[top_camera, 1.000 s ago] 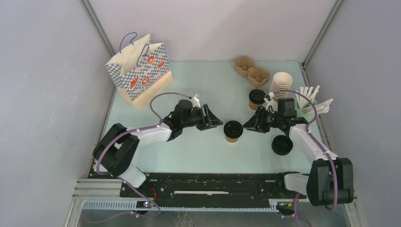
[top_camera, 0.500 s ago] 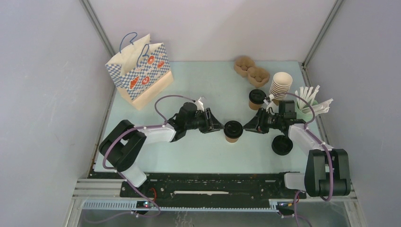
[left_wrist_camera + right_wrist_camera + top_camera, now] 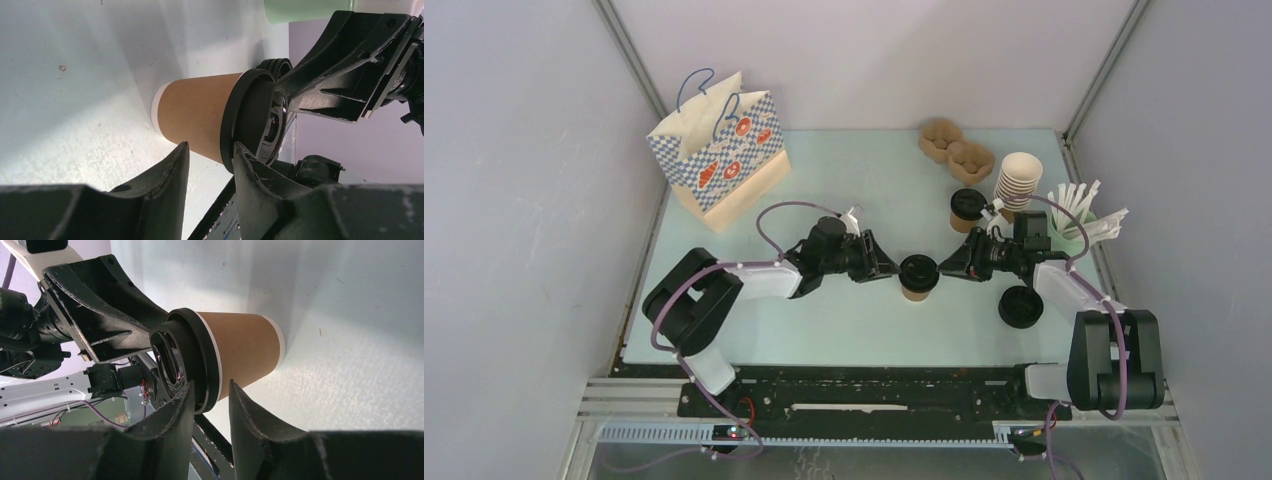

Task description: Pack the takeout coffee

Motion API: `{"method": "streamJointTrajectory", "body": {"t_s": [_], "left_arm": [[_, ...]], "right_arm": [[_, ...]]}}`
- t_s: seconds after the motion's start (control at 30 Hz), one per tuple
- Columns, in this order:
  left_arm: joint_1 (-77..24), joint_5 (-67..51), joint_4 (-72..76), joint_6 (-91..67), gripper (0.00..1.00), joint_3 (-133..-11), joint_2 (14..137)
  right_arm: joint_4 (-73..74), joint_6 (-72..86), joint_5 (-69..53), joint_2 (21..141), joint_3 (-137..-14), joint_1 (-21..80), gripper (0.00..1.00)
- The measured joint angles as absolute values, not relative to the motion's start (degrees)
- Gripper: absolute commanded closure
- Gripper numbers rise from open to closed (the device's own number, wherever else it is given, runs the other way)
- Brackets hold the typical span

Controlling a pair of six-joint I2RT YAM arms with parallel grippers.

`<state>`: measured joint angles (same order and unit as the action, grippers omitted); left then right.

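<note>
One takeout coffee [image 3: 917,277] stands mid-table, a brown paper cup [image 3: 195,112] with a black lid [image 3: 247,120]. My left gripper [image 3: 892,270] reaches it from the left and my right gripper [image 3: 944,268] from the right. In the left wrist view the left gripper [image 3: 209,150] straddles the lid's rim, one finger on the lid top, the other against the cup wall. The right gripper [image 3: 210,389] straddles the opposite rim of the lid [image 3: 200,360] the same way. A second lidded coffee [image 3: 966,209] stands behind the right arm, untouched.
A checked paper bag [image 3: 720,150] stands open at the back left. A brown pulp cup carrier [image 3: 956,147], a stack of lidless cups [image 3: 1018,180] and a green cup of sachets [image 3: 1079,222] sit at the back right. Loose black lids [image 3: 1021,306] lie near the right arm.
Both arms have stayed at the middle cup, the left edging slightly inward and the right hardly moving. Their jaws have narrowed around the lid's rim.
</note>
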<state>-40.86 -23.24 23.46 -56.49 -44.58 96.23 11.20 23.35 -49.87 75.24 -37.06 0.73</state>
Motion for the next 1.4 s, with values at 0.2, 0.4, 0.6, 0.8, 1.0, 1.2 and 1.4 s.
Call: {"method": "streamJointTrajectory", "body": {"t_s": [0.2, 0.4, 0.6, 0.8, 1.0, 1.2, 1.4], "left_arm": [[-40.95, -22.74, 23.57, -56.45, 0.61, -45.01, 96.66], [-41.34, -21.67, 23.59, -55.83, 0.63, -45.04, 96.64], [-41.45, -19.92, 23.97, -54.83, 0.63, -45.04, 96.57], [-40.58, -16.29, 23.81, -53.17, 0.61, -44.77, 95.68], [-40.93, -14.74, 19.18, -49.82, 0.58, -46.33, 94.61], [-42.41, -15.16, 11.88, -46.44, 0.53, -49.23, 94.50], [-42.63, -14.94, 5.65, -44.27, 0.47, -50.85, 92.84]], "right_arm": [[10.11, 23.40, -49.56, 76.44, -36.49, 0.80, 0.67], [0.73, 27.97, -50.57, 75.79, -31.22, 0.89, 0.78], [-6.98, 35.86, -45.21, 72.90, -26.06, 3.20, 0.79], [-19.57, 43.42, -44.21, 78.22, -24.27, 5.30, 0.71], [-7.07, 38.79, -37.01, 70.63, -26.89, 7.49, 0.52], [8.05, 31.57, -34.76, 66.98, -35.40, 7.51, 0.39], [18.83, 23.44, -28.99, 65.32, -42.96, 10.31, 0.24]]}}
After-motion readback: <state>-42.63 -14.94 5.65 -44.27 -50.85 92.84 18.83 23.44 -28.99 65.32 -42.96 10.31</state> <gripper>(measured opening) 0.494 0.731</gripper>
